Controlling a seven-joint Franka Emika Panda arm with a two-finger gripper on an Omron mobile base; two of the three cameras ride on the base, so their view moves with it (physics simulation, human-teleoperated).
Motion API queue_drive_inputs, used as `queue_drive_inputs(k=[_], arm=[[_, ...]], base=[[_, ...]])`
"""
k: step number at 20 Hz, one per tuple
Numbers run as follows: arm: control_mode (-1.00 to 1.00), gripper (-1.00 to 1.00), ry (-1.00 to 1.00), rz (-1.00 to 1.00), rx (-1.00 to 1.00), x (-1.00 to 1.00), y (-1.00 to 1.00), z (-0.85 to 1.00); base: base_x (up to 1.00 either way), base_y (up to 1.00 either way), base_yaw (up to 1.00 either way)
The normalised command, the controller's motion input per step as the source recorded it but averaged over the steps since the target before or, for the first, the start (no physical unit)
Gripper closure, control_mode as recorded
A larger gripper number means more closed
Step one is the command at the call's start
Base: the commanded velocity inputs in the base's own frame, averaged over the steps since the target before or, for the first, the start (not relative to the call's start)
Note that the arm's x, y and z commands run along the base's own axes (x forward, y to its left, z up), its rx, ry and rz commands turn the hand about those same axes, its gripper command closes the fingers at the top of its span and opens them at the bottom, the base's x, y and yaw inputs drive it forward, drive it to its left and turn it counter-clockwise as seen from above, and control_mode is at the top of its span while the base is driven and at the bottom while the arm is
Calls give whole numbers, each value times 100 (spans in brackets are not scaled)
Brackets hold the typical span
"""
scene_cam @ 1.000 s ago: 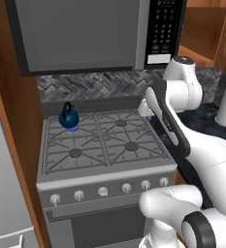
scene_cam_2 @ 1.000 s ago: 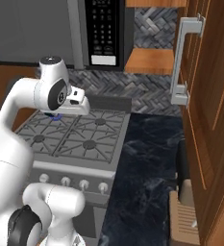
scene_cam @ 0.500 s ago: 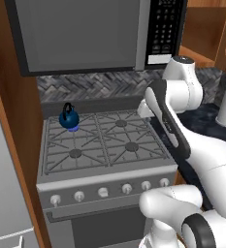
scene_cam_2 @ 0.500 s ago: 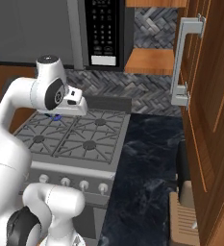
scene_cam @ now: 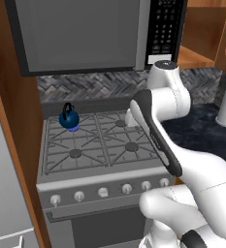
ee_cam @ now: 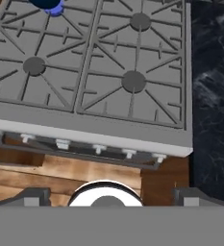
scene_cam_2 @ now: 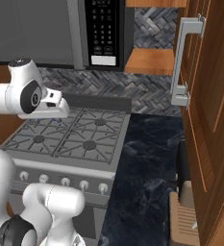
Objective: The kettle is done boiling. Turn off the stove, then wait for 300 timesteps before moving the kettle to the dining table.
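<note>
Zero visible progress on move: kettle (scene_cam: 69,117) sat on back-left burner of stove (scene_cam: 103,145), blue glow under it in hand view, so flame judged lit. Knob row (scene_cam: 103,192) untouched as far as visible. Arm raised above stove's right side, well apart from knobs and kettle. Jaws state: open, empty. Left: knob off, wait, carry kettle to dining table.
</note>
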Motion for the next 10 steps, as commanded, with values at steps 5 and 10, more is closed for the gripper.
queue_drive_inputs(k=[5, 10], arm=[[-100, -100, -1, 10, -9, -37, 45, -1], [-100, -100, 0, 12, -8, -41, 37, -5]], base=[[0, 0, 0], [0, 0, 0]])
